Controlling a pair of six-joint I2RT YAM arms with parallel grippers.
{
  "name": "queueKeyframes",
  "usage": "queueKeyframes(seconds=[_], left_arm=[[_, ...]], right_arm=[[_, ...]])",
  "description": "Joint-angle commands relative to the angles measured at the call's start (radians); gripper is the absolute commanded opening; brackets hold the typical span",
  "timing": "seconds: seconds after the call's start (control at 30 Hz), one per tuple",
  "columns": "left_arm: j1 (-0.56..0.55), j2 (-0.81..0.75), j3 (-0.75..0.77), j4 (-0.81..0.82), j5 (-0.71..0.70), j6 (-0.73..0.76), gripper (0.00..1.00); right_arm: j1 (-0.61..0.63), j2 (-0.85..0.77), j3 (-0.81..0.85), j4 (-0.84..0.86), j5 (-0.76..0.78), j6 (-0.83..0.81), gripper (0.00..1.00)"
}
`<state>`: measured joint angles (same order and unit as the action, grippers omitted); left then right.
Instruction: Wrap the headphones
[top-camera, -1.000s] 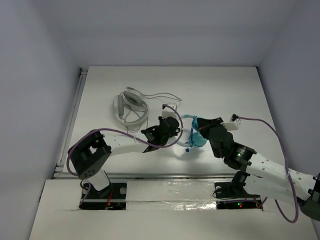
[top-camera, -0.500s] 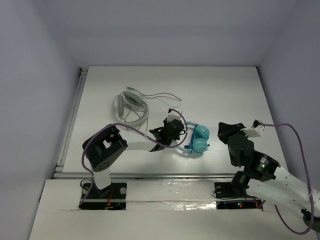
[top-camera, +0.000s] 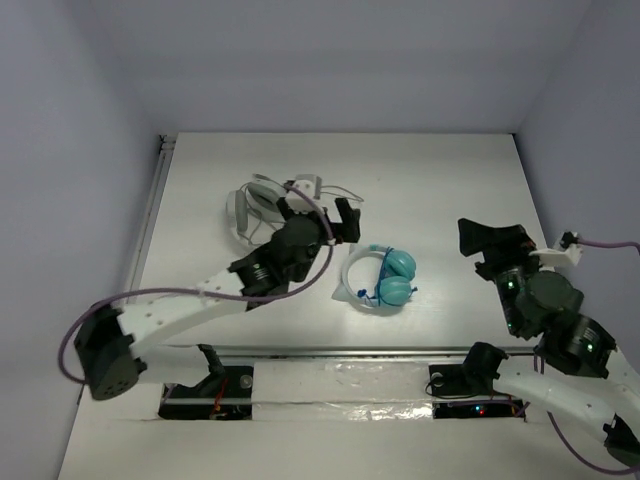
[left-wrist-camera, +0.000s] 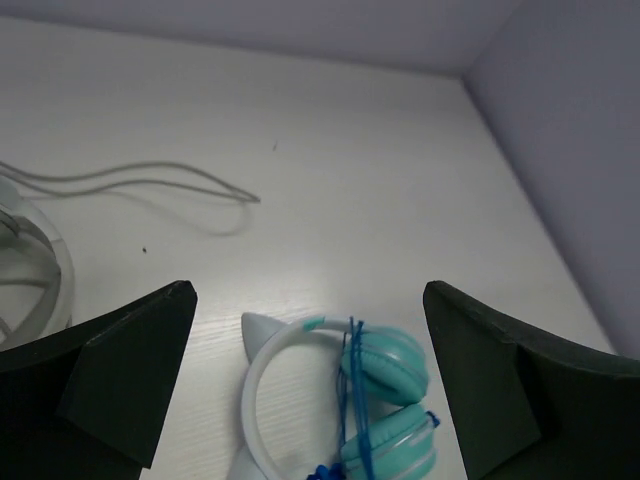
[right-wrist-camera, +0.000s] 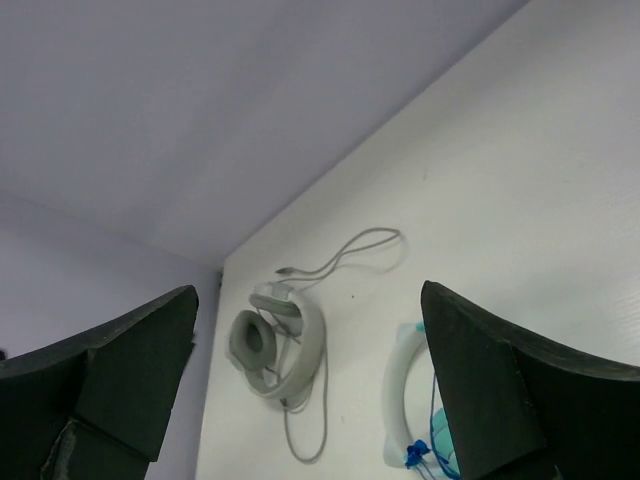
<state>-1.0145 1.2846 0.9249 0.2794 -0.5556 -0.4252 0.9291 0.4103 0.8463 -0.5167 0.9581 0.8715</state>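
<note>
I am seeing the left arm (top-camera: 190, 305) reaching up over the desk (top-camera: 440, 180), its jaws standing wide just up-left of the headphones (top-camera: 383, 280). The right arm (top-camera: 550, 310) is hanging well to their right, with its jaws also wide. The headphones are lying free mid-desk. The left wrist view is showing their blue cord (left-wrist-camera: 350, 400) crossing the teal cups, and the right wrist view is showing the whole grey headset (right-wrist-camera: 270, 340).

The left gripper (top-camera: 325, 205) and right gripper (top-camera: 492, 238) are opening wide and backing away, leaving the teal-cupped, white-banded headphones (top-camera: 395, 288) outside both jaws.
</note>
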Motion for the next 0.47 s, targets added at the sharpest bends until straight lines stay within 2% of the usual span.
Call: queueKeyframes(seconds=[0.0,0.1,0.2,0.3,0.43], left_arm=[[-0.006,-0.186,-0.014,-0.080,-0.079,0.019,0.99],[-0.006,-0.321,-0.031,-0.133,-0.105,0.026,0.99],[-0.006,-0.424,-0.044,-0.160,-0.124,0.026,0.99],[-0.006,-0.481,-0.078,-0.148,-0.112,0.037,0.99],[-0.006,-0.472,-0.069,-0.181,-0.122,0.011,0.99]], right_arm=[[-0.004,-0.021,0.091,-0.003,0.007,-0.058,1.00],[-0.004,-0.013,0.152,-0.023,-0.059,-0.112,1.00],[-0.004,-0.021,0.178,-0.057,-0.050,-0.118,1.00],[-0.004,-0.042,0.129,-0.045,-0.038,-0.120,1.00],[-0.004,-0.105,0.048,0.013,-0.077,-0.126,1.00]])
